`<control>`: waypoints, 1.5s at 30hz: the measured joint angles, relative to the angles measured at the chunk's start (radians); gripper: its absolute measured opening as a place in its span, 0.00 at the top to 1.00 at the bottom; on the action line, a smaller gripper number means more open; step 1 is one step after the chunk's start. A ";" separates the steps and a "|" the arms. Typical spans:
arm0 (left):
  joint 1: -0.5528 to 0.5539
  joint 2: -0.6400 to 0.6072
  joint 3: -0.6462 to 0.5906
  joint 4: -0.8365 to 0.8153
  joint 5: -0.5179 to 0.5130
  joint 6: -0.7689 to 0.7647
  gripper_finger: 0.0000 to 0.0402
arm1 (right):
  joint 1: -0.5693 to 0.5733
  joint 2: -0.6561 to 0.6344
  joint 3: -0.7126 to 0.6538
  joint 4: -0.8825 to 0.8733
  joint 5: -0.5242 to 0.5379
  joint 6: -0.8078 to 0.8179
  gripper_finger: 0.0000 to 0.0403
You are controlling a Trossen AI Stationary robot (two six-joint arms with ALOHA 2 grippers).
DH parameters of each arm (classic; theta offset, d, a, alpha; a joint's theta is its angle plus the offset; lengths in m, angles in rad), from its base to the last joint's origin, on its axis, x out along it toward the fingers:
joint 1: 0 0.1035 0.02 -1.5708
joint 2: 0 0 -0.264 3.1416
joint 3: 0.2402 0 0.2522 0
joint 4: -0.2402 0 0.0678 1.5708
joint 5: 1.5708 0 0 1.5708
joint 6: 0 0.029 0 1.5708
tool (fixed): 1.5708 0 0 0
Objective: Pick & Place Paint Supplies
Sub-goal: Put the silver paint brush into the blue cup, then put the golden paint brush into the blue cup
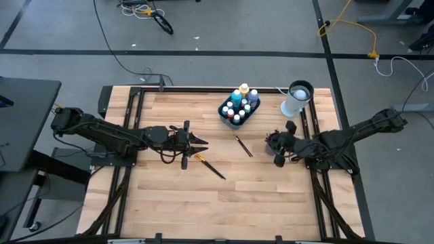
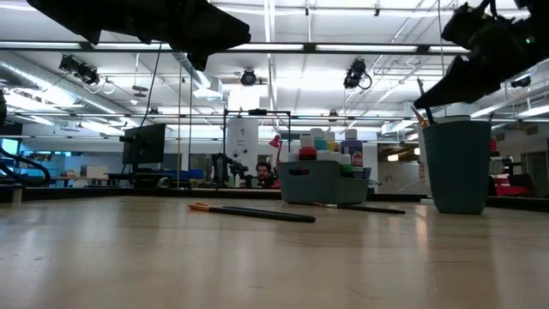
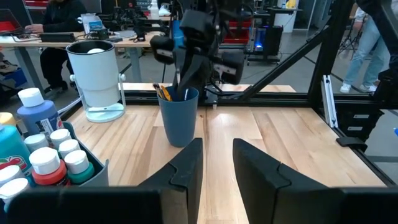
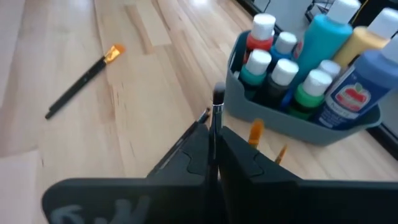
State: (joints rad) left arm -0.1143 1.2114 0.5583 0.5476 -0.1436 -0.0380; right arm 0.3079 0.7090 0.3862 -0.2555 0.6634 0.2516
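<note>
My right gripper [image 4: 213, 142] is shut on a thin dark brush [image 4: 218, 99] and hangs over a blue-grey cup [image 3: 180, 118] at the table's right side [image 2: 457, 163]. The cup holds other brushes [image 3: 163, 92]. Two more brushes lie flat on the wood: an orange-tipped one [image 1: 210, 166] and a dark one [image 1: 243, 145]. A grey bin [image 1: 239, 108] of small paint bottles [image 4: 285, 62] stands at the far middle. At the table's left, my left gripper [image 3: 217, 165] is open and level above the table [image 1: 201, 142], with nothing between its fingers. My right gripper pinches the brush's shaft [image 4: 216, 124] between its two fingers, just behind the pale ferrule. The dark bristle end [image 4: 219, 93] sticks out past the fingertips. The fingers slant down from the table's right side. The brush is clear of the table; the fingers hide its other end.
A tall white cylinder with a dark top [image 1: 296, 98] stands at the far right, close behind the cup. Dark frame rails [image 1: 319, 129] run along the table's edges. Bare wood lies in the near half of the table [image 1: 217, 203].
</note>
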 joint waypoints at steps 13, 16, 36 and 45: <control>0.000 0.000 0.000 0.000 0.000 0.000 0.76 | -0.001 0.000 -0.014 0.005 0.002 -0.037 0.82; 0.000 0.000 0.000 0.000 0.000 0.000 0.76 | -0.001 0.000 -0.014 0.005 0.003 -0.054 0.78; 0.000 0.000 0.001 -0.133 0.002 0.000 0.76 | -0.001 0.003 -0.015 0.483 -0.001 -0.301 0.58; 0.000 0.011 0.000 -0.356 -0.002 -0.017 0.76 | 0.000 0.061 -0.015 0.687 -0.207 -0.376 0.59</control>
State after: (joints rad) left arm -0.1143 1.2224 0.5579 0.1917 -0.1459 -0.0546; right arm 0.3077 0.7695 0.3714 0.4315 0.4568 -0.1243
